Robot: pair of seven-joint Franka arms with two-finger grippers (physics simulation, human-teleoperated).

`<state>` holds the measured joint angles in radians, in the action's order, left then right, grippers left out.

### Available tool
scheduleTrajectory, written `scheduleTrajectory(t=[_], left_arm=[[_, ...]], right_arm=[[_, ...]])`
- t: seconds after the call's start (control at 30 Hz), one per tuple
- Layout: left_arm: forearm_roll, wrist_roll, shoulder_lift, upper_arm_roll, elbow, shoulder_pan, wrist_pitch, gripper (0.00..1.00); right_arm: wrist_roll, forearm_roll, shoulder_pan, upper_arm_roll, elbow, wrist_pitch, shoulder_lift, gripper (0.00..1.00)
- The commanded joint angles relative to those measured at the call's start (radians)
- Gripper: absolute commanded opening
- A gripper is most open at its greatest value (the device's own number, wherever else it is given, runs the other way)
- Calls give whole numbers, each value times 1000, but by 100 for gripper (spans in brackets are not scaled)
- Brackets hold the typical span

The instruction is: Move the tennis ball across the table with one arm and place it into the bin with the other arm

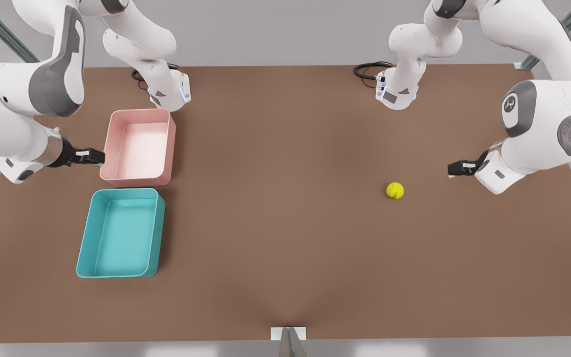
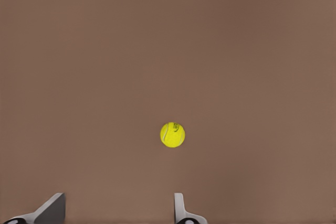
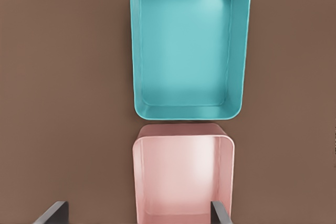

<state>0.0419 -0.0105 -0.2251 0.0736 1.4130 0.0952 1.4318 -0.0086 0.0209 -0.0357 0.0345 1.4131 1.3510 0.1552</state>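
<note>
The tennis ball [image 1: 395, 190] lies on the brown table [image 1: 275, 208] toward the front view's right, free of both arms. My left gripper [image 1: 453, 170] hovers open above the table to the right of the ball; in the left wrist view its fingers [image 2: 52, 209] are spread and the ball [image 2: 172, 135] sits ahead of them. The teal bin [image 1: 86, 238] rests at the front view's left with nothing in it. My right gripper [image 1: 98, 156] is open beside the pink tray, and the right wrist view looks down on the bin [image 3: 135, 51] beyond its fingers [image 3: 220, 212].
A pale pink tray [image 1: 108, 144] stands just behind the teal bin, nearly touching it, and is also seen under the right gripper as the pink tray [image 3: 135, 182]. Both arm bases [image 1: 397, 91] stand at the table's far edge. Bare tabletop stretches between ball and bins.
</note>
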Motion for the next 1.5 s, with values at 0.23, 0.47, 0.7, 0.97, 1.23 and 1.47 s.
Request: scheduleTrajectory(t=[0.23, 0.47, 0.7, 0.97, 1.23, 1.47], left_arm=[[9, 809, -16, -12, 331, 0, 282, 21], [-10, 1925, -30, -12, 664, -26, 717, 21], [-82, 2226, -88, -37, 854, -78, 1015, 21], [-89, 1503, -102, -38, 863, -51, 857, 21], [-143, 1495, -140, -40, 860, -35, 949, 21], [-109, 1405, -145, -44, 859, 41, 966, 21]], right_arm=[[81, 27, 39, -2, 80, 91, -29, 100], [84, -24, 11, -4, 63, 112, 12, 100], [82, -27, -41, -11, 75, 151, 73, 100], [82, -27, -43, -11, 83, 148, 73, 100], [82, -27, -43, -11, 92, 146, 73, 100], [82, -27, -43, -11, 93, 149, 76, 100]])
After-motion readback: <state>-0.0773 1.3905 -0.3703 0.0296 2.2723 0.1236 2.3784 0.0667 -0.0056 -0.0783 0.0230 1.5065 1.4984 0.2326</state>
